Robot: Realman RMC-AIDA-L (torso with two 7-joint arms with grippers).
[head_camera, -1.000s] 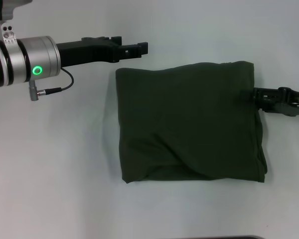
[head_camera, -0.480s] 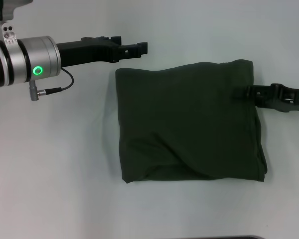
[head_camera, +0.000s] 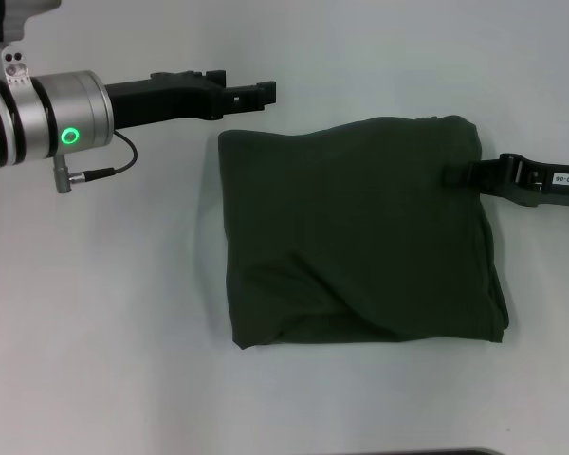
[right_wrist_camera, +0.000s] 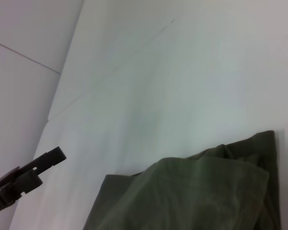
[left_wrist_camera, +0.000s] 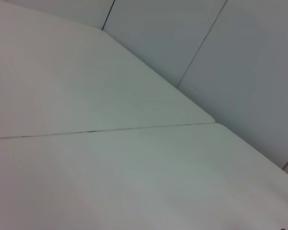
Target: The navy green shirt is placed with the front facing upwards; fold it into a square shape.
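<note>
The navy green shirt (head_camera: 360, 232) is lying mid-table, already folded into a rough square. It looks soft, light and floppy; the layered right edge seems the best hold. The right gripper (head_camera: 458, 175) is resting there, finger state unclear. The left gripper (head_camera: 251, 92) is hovering far-left, apparently empty.

A bare robot test lab, it seems. A seamed plain white table (left_wrist_camera: 110, 158) meets blank grey wall panels (left_wrist_camera: 240, 62); no household furnishings show.

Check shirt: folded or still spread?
Folded. The shirt lies as a compact, roughly square block with layered edges; no sleeves, collar or lettering show.
</note>
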